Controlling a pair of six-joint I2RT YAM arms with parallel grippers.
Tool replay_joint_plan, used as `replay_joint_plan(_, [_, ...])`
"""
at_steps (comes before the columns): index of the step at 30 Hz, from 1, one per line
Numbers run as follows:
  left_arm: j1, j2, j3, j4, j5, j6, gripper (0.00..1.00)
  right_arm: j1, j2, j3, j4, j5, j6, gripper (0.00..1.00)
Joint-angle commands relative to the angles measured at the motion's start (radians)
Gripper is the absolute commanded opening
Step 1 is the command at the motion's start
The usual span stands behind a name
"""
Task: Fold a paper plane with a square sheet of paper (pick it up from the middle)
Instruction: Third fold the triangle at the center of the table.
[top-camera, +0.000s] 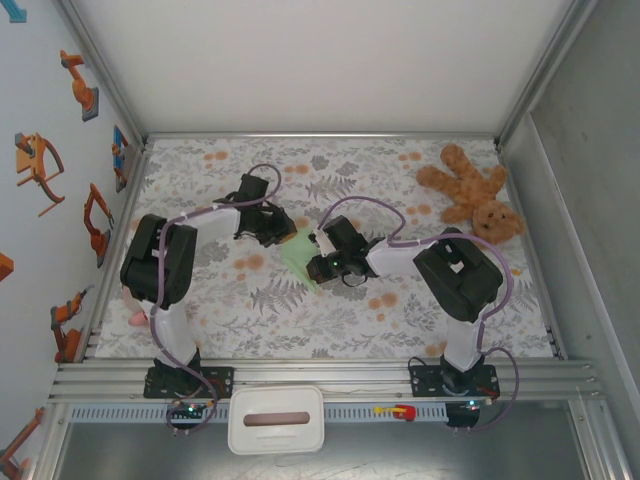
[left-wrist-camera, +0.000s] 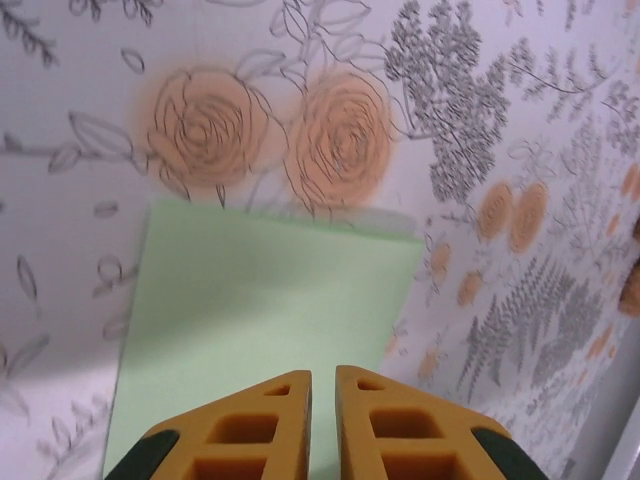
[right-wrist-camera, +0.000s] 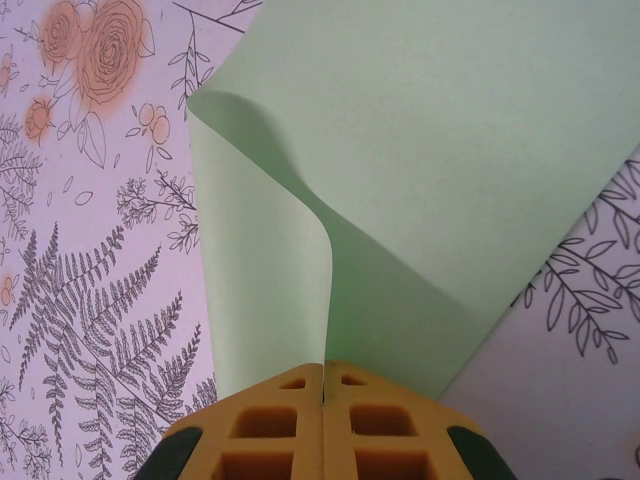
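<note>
The square sheet of paper (top-camera: 298, 255), pale mint green, lies on the flowered table mat between the two arms. My right gripper (right-wrist-camera: 323, 368) is shut on one edge of the sheet (right-wrist-camera: 420, 130). That flap rises from the mat and curls over the flat part. My left gripper (left-wrist-camera: 322, 375) hovers low over the opposite side of the sheet (left-wrist-camera: 260, 290). Its orange fingers (left-wrist-camera: 390, 420) stand a narrow slit apart with nothing between them. From above, the left gripper (top-camera: 275, 232) and right gripper (top-camera: 322, 268) face each other across the sheet. The paper plane is not made yet.
A brown teddy bear (top-camera: 470, 193) lies at the back right of the mat. A white lidded box (top-camera: 277, 419) sits on the rail in front of the arm bases. Aluminium frame walls close in the table on the left, back and right.
</note>
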Motion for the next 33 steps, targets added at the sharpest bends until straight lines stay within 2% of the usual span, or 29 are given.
replay_joint_plan(1, [-0.002, 0.055, 0.041, -0.055, 0.01, 0.033, 0.16, -0.005, -0.014, 0.025, -0.015, 0.008, 0.015, 0.0])
replay_joint_plan(12, [-0.004, 0.115, 0.064, -0.135, -0.024, 0.062, 0.15, -0.005, -0.039, 0.014, -0.015, 0.021, 0.014, 0.0])
replay_joint_plan(33, [-0.004, 0.136, 0.083, -0.156, -0.015, 0.093, 0.14, -0.005, -0.007, 0.019, -0.03, 0.04, 0.003, 0.0])
